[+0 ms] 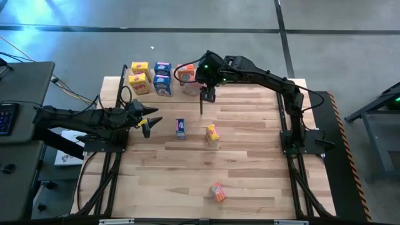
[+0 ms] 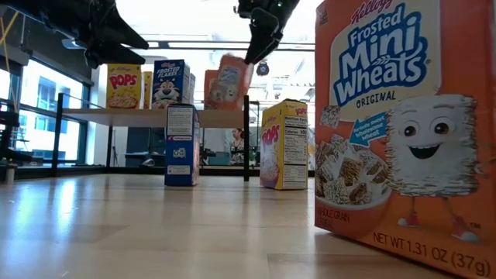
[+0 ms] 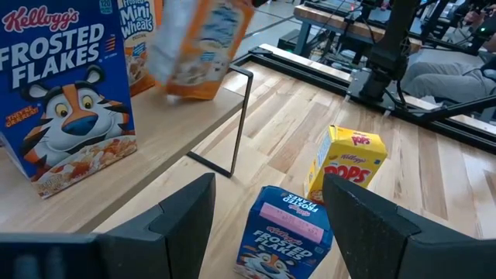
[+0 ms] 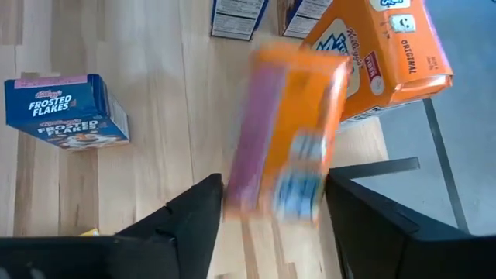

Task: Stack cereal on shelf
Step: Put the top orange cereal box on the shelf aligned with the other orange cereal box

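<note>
High view, shelf (image 1: 147,95), three floor boxes

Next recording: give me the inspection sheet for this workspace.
Surface: wooden table, bare planks.
Job's things: shelf holds yellow, blue and orange boxes; a blurred orange box sits tilted above it, between the right tool's fingers; a blue box, a yellow box and an orange box stand on the table.
Clutter: nothing seen.
Grippers: right tool open over the shelf end; left tool open, waiting at the left.
Cables: wires off the table's left.
Surroundings: grey floor.
</note>
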{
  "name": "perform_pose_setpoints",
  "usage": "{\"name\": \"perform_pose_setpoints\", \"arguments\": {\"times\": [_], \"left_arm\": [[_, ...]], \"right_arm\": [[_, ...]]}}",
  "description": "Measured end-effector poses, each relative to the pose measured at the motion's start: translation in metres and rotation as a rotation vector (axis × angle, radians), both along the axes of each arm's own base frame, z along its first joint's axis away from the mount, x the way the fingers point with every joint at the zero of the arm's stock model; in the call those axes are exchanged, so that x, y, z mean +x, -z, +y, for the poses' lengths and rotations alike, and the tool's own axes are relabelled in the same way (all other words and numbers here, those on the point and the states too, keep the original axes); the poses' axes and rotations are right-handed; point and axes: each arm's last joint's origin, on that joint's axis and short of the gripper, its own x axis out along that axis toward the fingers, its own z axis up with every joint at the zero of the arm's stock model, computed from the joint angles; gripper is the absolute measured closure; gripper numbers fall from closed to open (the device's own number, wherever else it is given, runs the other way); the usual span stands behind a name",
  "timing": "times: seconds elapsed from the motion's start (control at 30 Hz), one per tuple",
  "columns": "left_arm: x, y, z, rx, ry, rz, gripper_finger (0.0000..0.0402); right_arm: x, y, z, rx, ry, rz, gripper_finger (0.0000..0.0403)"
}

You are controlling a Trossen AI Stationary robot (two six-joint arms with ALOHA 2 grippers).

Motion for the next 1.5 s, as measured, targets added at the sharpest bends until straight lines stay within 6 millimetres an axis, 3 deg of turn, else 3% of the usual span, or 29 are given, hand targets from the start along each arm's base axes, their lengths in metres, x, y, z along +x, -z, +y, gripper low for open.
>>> {"name": "perform_pose_setpoints", "arguments": {"times": [0.53,1.0,1.5], "left_arm": [[0.000,0.000,0.000,0.000,0.000,0.000,0.0172],[0.000,0.000,0.000,0.000,0.000,0.000,0.0172],[0.000,0.000,0.000,0.000,0.000,0.000,0.0172]], "right_arm": [[0.002,-0.003,0.002,-0.007,0.055,-0.025,0.0163],[0.009,-0.005,0.012,0.047,-0.020,-0.093,0.0163],[0.024,0.015,0.008,0.096,0.042,-0.073,0.0163]]}}
